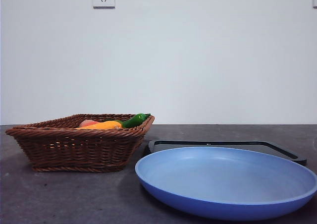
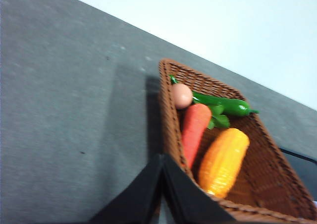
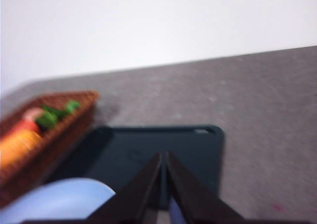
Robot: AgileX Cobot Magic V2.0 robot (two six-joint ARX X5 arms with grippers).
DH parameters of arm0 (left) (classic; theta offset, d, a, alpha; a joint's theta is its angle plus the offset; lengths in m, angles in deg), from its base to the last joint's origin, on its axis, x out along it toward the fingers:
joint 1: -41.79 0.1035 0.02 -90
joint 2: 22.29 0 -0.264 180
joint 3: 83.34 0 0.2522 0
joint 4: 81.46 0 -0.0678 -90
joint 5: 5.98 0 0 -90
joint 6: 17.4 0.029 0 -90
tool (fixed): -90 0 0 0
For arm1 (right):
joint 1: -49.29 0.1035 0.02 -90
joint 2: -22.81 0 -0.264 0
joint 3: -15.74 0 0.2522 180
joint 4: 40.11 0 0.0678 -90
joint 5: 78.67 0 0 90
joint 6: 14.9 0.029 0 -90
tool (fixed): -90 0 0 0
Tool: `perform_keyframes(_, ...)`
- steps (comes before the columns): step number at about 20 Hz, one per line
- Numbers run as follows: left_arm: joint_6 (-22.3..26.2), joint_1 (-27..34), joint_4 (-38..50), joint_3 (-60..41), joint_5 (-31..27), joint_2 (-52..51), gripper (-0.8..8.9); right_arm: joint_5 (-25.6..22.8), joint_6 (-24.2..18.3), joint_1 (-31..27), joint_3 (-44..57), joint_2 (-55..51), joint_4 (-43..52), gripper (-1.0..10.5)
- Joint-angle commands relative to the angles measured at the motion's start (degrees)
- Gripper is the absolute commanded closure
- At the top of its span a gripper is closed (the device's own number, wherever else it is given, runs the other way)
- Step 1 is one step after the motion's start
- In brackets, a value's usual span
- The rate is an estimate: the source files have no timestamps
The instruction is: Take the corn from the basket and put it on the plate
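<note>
Left wrist view: left pincer is closed, empty, in front of the basket. Open wide and grab the corn across its middle

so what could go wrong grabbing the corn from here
1. The corn lies right beside the carrot in the basket, so the left gripper, now shut, could pinch or drag the carrot too.
2. The cob sits near the basket's rim, so a jaw might catch the wicker.
3. The plate overlaps the black tray, so it may rock when the corn lands.
</note>
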Motion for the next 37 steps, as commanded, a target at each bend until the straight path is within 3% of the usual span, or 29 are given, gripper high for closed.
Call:
perform_keyframes(1, -2.27, 0.09, 0.24, 1.62, 2.34, -0.04, 8.10, 0.33, 9.33, 0.13, -0.42, -0.04, 1.60, 9.4)
perform_keyframes(5, -2.73, 0.09, -1.29, 5.70, 3.67, 0.28, 8.09, 0.35, 11.76, 0.13, -3.04, 0.00, 0.22, 9.4)
perform_keyframes(14, 1.22, 0.09, -10.62, 18.51, 8.87, 7.85, 8.09, 1.05, 9.27, 0.13, -14.75, 3.34, -8.09, 9.4)
perform_keyframes(23, 11.65, 0.09, -21.57, 30.80, 18.40, 19.74, 8.09, 9.03, -3.56, 0.33, -30.60, 16.90, -26.49, 9.4)
perform_keyframes(29, 18.12, 0.09, -29.33, 36.04, 21.44, 25.00, 8.09, 9.31, -14.25, 2.27, -39.98, 25.81, -41.11, 9.4)
perform_keyframes(34, 20.33, 0.07, -33.42, 37.86, 23.10, 27.26, 8.10, 9.07, -18.64, 4.37, -45.16, 31.54, -49.66, 9.4)
perform_keyframes(37, 20.35, -0.02, -34.16, 38.10, 23.10, 27.82, 8.10, 8.48, -18.88, 5.90, -46.07, 33.90, -51.19, 9.4)
